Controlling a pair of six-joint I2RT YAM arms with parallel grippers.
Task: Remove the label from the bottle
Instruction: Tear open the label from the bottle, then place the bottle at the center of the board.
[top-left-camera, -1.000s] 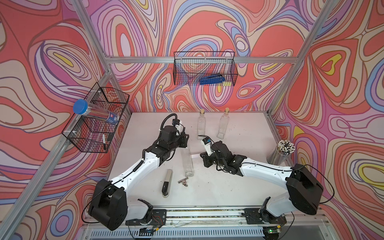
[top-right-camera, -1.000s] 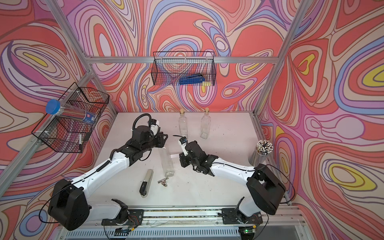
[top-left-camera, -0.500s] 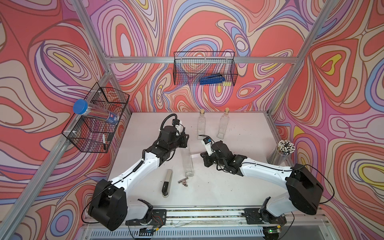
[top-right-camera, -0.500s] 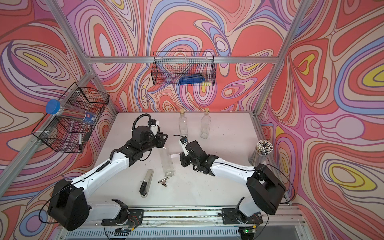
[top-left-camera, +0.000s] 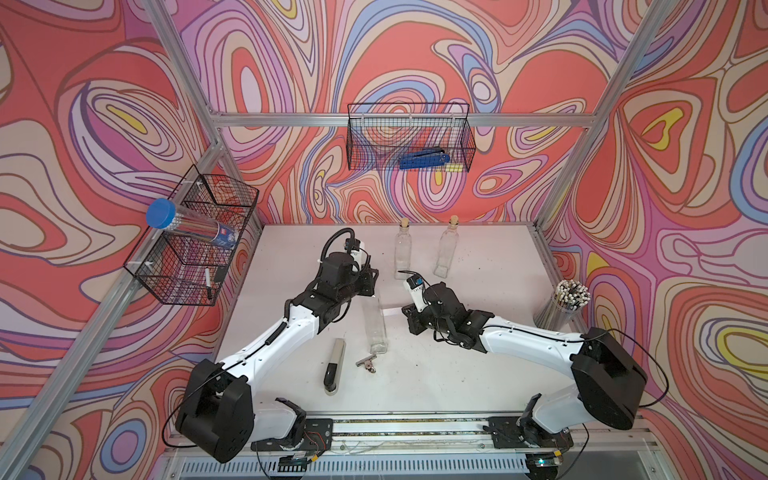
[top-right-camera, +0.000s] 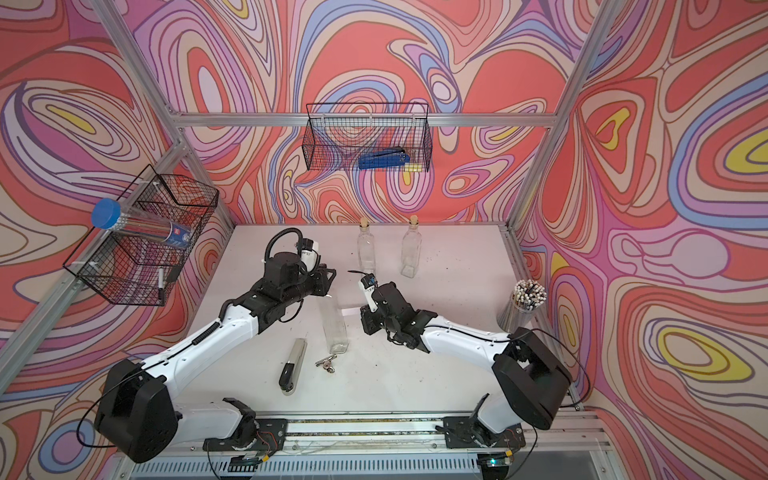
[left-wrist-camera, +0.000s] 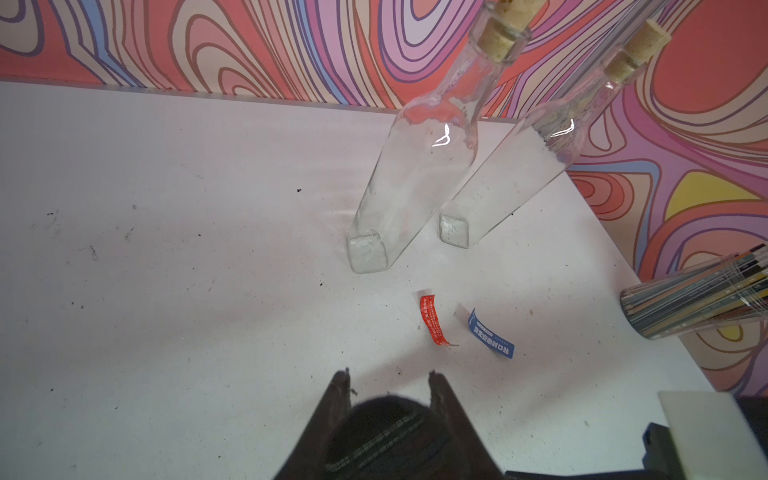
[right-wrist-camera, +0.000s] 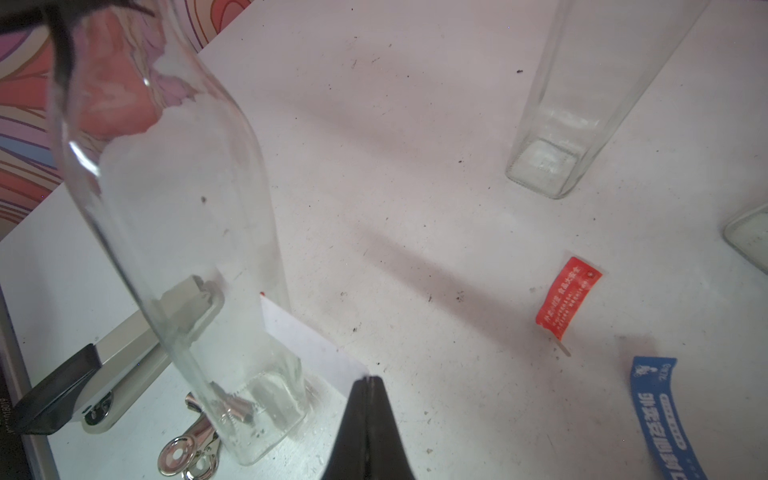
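A clear glass bottle (top-left-camera: 376, 328) stands upright near the middle of the table (top-left-camera: 478, 374). Your left end effector (left-wrist-camera: 389, 378) is clamped on its neck, steadying it. Your right end effector (right-wrist-camera: 368, 380) is pressed together on the free corner of a white label (right-wrist-camera: 307, 336), whose far edge appears to cling to the bottle's lower side. Pull too sharply and the paper may tear, leaving a strip stuck. Pull too hard sideways and the bottle, gripped only at the top, could twist, skid or tip onto the metal clip (right-wrist-camera: 187, 457) at its base.
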